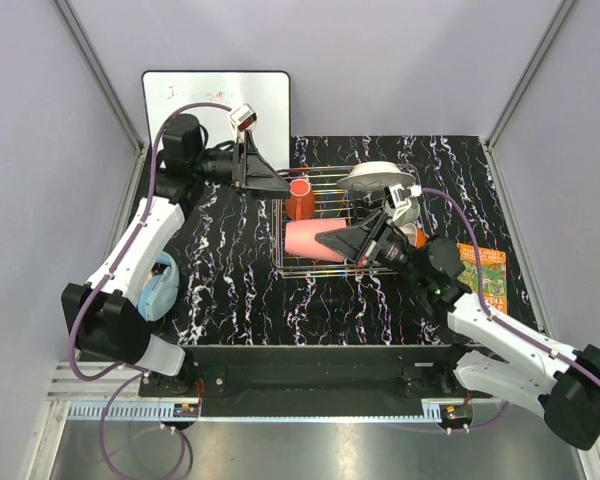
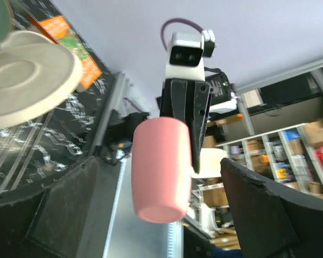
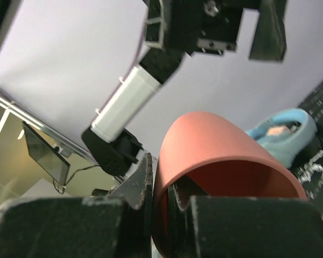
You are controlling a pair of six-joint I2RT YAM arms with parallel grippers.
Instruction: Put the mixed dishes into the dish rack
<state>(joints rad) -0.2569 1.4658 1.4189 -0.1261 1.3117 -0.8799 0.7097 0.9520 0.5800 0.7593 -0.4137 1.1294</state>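
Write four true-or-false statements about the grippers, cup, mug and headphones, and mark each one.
1. The right gripper is shut on the pink cup. True.
2. The left gripper holds the orange mug. False: it is open and holds nothing.
3. The orange mug sits in the dish rack. True.
4. The blue headphones lie in the dish rack. False: they lie on the table, left of the rack.

pink cup (image 1: 302, 240): matt, smooth | dish rack (image 1: 310, 268): shiny metal wire | table (image 1: 230, 260): black marbled, smooth
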